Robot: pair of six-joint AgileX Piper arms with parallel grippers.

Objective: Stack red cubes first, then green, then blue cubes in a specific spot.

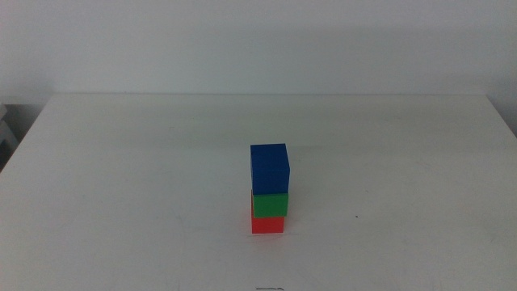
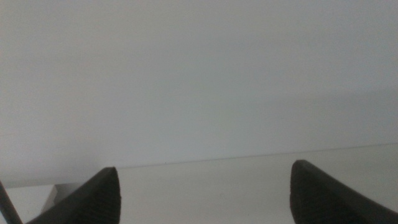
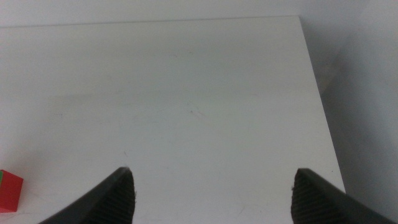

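Three cubes stand in one stack near the middle of the white table, toward its front edge. The red cube sits on the tabletop, the green cube rests on it, and the blue cube tops the pile. The blue cube's near face sits slightly askew against the green one below it, and the whole stack stands upright.

Neither arm shows in the middle view; both wait out of that frame.

The left gripper has its two dark fingers spread wide apart, with nothing between them. Ahead of its fingers lie only a strip of bare tabletop and the pale wall beyond; no cube appears in its wrist view, so the stack is well clear of it.

The right gripper is likewise spread wide and holds nothing. Between and ahead of its fingers there is only bare white table running to the far edge. A corner of the red cube, with a sliver of green above it, shows at the very edge of this wrist view, outside one finger and off to its side, apart from it and not in the gap between the two fingers.
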